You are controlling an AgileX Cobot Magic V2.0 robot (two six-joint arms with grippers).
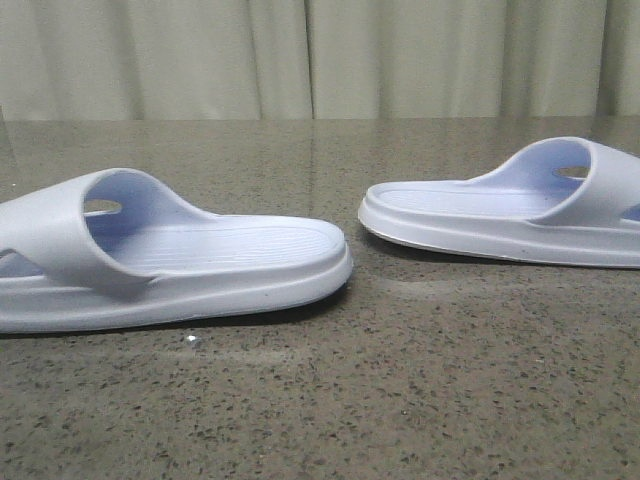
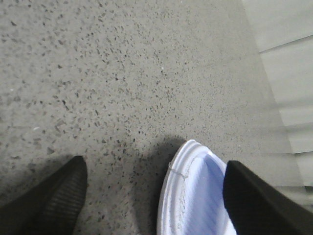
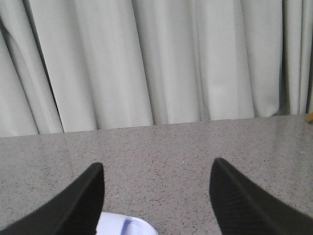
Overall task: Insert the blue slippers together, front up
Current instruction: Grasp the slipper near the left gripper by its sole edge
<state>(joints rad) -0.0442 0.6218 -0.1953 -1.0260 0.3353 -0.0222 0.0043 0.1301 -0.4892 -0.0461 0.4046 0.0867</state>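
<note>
Two pale blue slippers lie sole-down on the speckled stone table [image 1: 330, 400]. The left slipper [image 1: 170, 260] lies at the near left, its heel end pointing right. The right slipper [image 1: 510, 205] lies farther back at the right, its heel end pointing left. Neither gripper shows in the front view. In the left wrist view my left gripper [image 2: 154, 169] is open, and one end of a slipper [image 2: 190, 196] lies on the table between its fingers, close to one finger [image 2: 254, 200]. In the right wrist view my right gripper [image 3: 156, 169] is open, with a bit of a slipper [image 3: 122, 226] by one finger [image 3: 73, 205].
A pale curtain [image 1: 320, 55] hangs behind the table's far edge and also shows in the right wrist view [image 3: 146, 63]. In the left wrist view the table's edge [image 2: 264, 83] runs along one side, with the pale curtain beyond it.
</note>
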